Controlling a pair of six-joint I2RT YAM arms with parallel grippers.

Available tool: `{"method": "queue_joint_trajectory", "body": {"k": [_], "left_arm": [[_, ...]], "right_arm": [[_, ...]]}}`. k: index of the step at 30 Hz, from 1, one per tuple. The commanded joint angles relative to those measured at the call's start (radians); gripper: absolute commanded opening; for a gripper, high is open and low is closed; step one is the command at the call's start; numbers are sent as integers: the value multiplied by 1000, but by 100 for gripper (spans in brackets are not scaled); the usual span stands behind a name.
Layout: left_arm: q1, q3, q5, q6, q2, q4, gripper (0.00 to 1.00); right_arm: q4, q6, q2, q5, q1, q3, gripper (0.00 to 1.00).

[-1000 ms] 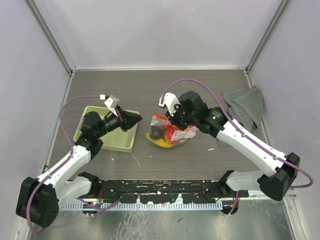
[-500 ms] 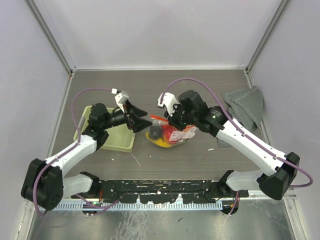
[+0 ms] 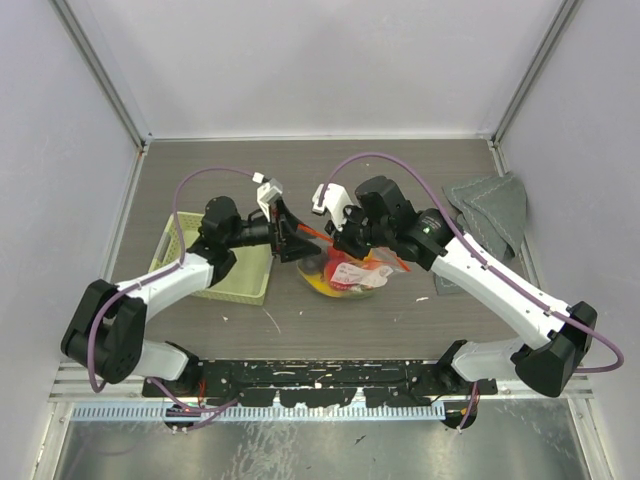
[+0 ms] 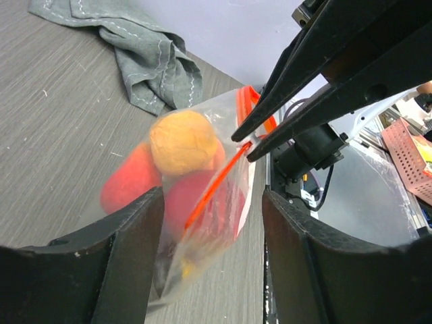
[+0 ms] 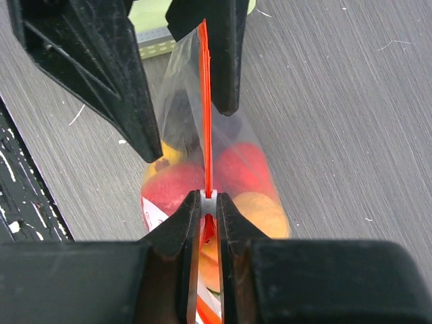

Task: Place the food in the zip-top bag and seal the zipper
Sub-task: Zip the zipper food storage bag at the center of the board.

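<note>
1. The right gripper (image 5: pixel 208 199) has its jaws closed to a hairline gap. It pinches the zipper (image 5: pixel 205 115) at one point. From that pinch the strip runs straight and taut away from my fingertips, toward the left gripper (image 3: pixel 292 240).

2. The left gripper has its jaws spread wide. One finger stands on each side of the strip and of the upper part of the zip-top bag (image 4: pixel 177 266). It grips nothing. I cannot tell whether either finger touches the film.

3. The bag hangs below the right gripper's pinch. I cannot tell whether its base rests on the table (image 3: pixel 400 170).

4. The food (image 5: pixel 239 165) sits inside the bag, below the strip.

5. Limits of view:
- My right fingers cover the bag's lower end in the right wrist view.
- The crinkled film and overlapping pieces blur the outlines of the food.
- The basket (image 3: pixel 240 285), beyond the left gripper's wrist, is partly covered by the left arm.

6. Count:
- Bags: one.
- Zipper strips: one.
- Food pieces I can separate: at least five (two red, one orange, one yellow, one dark).
- Baskets: one.
- Grey cloth (image 3: pixel 490 215): one, well apart behind the right gripper.
</note>
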Motion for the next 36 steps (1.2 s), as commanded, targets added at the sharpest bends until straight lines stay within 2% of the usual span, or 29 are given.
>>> {"method": "queue_joint_trajectory", "body": {"k": [1,6,9,19,28,36], "left_arm": [[-2,55,44,-20,38,113,56],[-2,56,54,-44,52,146,19],[-2,39,29,-30,30,132,0],[10,-6,-182,126,-151,-155,0],[43,-37,-279,167,-237,-239,0],[54,-44,-286,162,-241,-240,0]], "right_arm": [[42,-10,-8,-29,-2,53,3],[33,-4,-18,-10,-2,47,3],[22,3,-30,17,-2,37,3],[-42,29,-65,146,-2,15,3],[-76,55,-93,214,-2,-28,3],[-93,86,-123,246,-2,-72,3]]}}
